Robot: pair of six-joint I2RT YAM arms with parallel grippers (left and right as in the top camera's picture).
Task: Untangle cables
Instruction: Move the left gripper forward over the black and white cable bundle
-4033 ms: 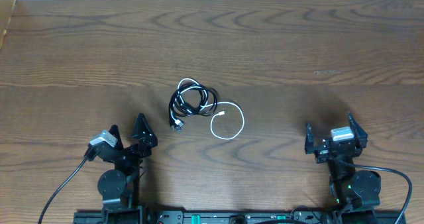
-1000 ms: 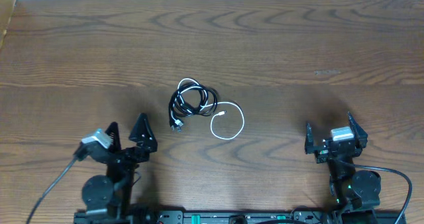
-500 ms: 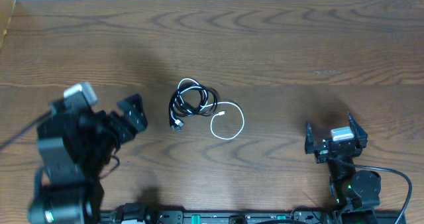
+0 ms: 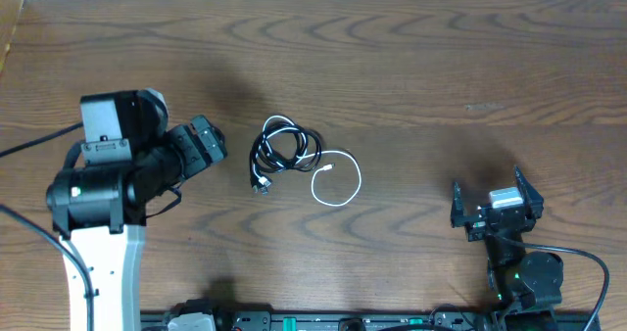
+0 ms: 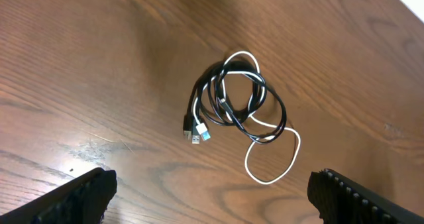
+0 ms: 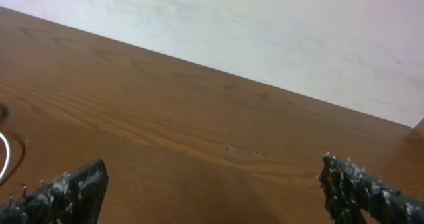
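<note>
the right gripper (image 6: 212,192) sits at the bottom of the frame. only its two dark, rough-edged fingers (image 6: 66,187) show, one in the lower left corner and one in the lower right. they stand wide apart, with only bare wood showing between them. the brown wood-grain table (image 6: 165,118) fills most of the frame and slopes up to a white wall (image 6: 265,32) across the top. a faint scuff (image 6: 245,150) marks the wood near the middle. at the left edge, a short curve of white cable (image 6: 5,151) lies on the table, mostly cut off by the frame.
</note>
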